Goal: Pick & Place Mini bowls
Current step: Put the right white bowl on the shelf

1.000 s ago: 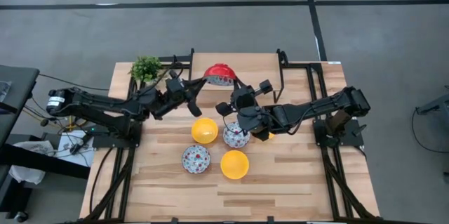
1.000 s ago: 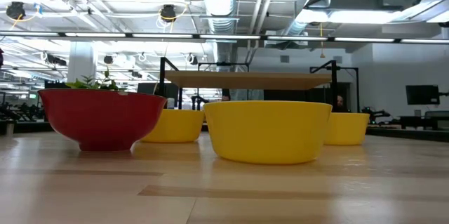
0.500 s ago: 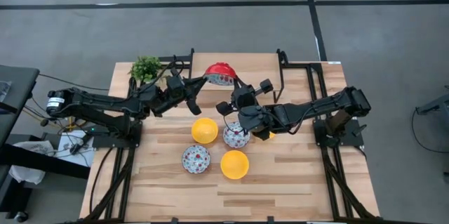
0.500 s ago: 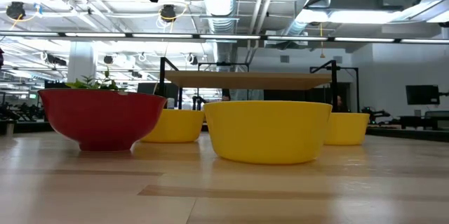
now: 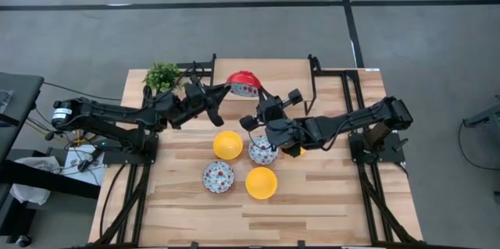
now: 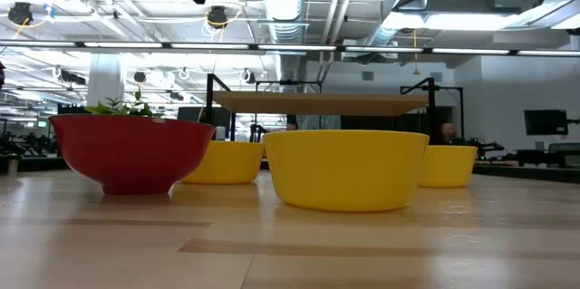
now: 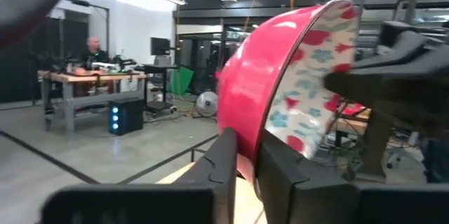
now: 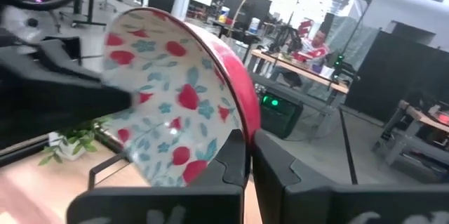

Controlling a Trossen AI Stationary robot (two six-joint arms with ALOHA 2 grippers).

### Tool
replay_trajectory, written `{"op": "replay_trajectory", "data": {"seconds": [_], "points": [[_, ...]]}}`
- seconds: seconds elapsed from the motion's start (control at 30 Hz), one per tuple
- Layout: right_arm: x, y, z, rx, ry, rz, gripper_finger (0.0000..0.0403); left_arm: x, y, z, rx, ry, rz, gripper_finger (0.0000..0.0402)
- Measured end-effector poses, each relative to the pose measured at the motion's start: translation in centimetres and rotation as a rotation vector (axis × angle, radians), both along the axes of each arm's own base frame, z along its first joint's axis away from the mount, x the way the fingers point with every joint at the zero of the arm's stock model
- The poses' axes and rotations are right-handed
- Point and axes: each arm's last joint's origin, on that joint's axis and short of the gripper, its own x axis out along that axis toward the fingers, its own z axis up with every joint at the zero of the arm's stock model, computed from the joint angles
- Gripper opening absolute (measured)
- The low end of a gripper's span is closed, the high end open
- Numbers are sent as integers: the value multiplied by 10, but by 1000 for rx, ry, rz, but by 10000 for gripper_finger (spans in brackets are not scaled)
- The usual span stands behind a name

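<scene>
Overhead, 1 floral bowl (image 5: pixel 244 83) is held tilted in the air above the table's (image 5: pixel 328 202) far edge, near the potted plant (image 5: pixel 162 75). The left gripper (image 7: pixel 245 164) is clamped on its rim, and the right gripper (image 8: pixel 247 150) pinches the rim from the opposite side. Resting on the table are 2 floral bowls (image 5: pixel 218 176) and 2 yellow bowls (image 5: pixel 227 145), with a 3rd yellow bowl (image 6: pixel 449 164) to their right, partly hidden under the right arm.
</scene>
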Motion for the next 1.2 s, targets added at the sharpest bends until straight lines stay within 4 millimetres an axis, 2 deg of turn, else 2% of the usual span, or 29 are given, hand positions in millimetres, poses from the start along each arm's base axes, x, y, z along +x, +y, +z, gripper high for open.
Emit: {"op": "replay_trajectory", "data": {"seconds": [0.07, 0.27, 0.4, 0.83, 1.2], "points": [[0, 1, -1, 2, 2, 10, 1, 0, 0, 0, -4, -1, 6, 14], [0, 1, -1, 3, 2, 12, 2, 0, 1, 0, -5, -1, 14, 13], [1, 1, -1, 4, 5, 22, 17, 0, 1, 0, -6, -1, 16, 11], [2, 2, -1, 15, 20, 84, 94, -1, 1, 0, -15, -1, 48, 6], [0, 9, -1, 1, 41, 99, 200, -1, 4, -1, -8, 21, 77, 4]]}}
